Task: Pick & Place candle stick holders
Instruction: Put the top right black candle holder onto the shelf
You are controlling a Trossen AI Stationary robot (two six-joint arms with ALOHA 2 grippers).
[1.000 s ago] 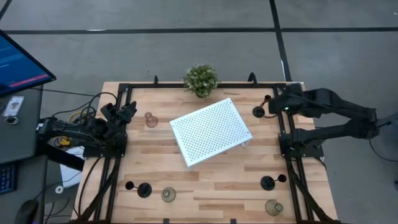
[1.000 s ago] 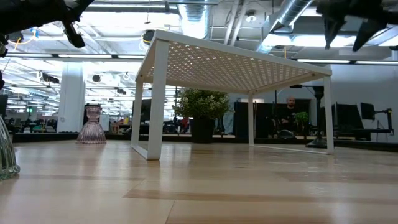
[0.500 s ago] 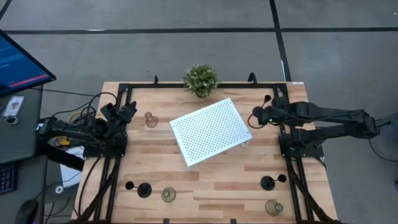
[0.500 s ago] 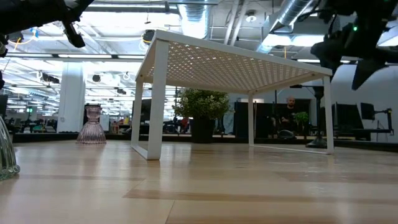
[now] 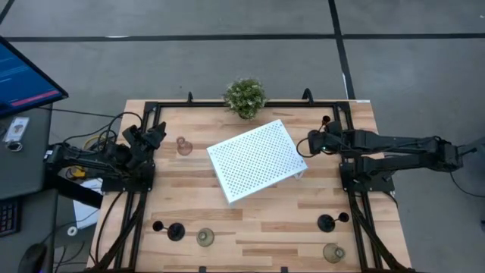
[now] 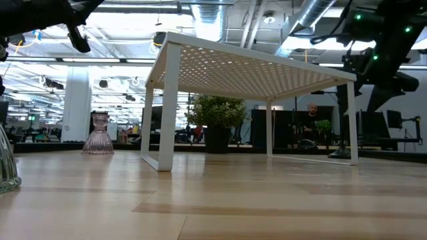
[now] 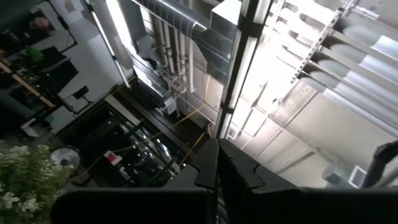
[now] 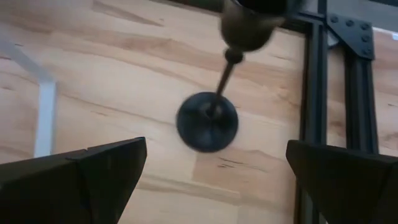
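A black candle stick holder [image 8: 207, 121] with a round base and thin stem stands on its base at the table's far right. My right gripper [image 8: 214, 171] hovers over it, open, one finger on each side, touching nothing; it also shows in the high view [image 5: 314, 142]. My left gripper [image 5: 155, 136] is shut and empty, raised at the table's left edge and pointing upward. A pink glassy holder [image 5: 183, 145] stands near it. Two black holders [image 5: 175, 231] [image 5: 326, 223] and two olive holders [image 5: 205, 238] [image 5: 333, 252] stand along the near edge.
A white perforated tray [image 5: 258, 159] stands on legs at the table's middle, close to my right gripper's left side. A green potted plant [image 5: 245, 96] stands at the far edge. A black metal frame rail [image 8: 317, 93] runs just right of the black holder.
My right gripper has come down and gone toward the table's left and a little toward the near edge, ending over the black holder at the far right. Its arm has stretched out lower and flatter.
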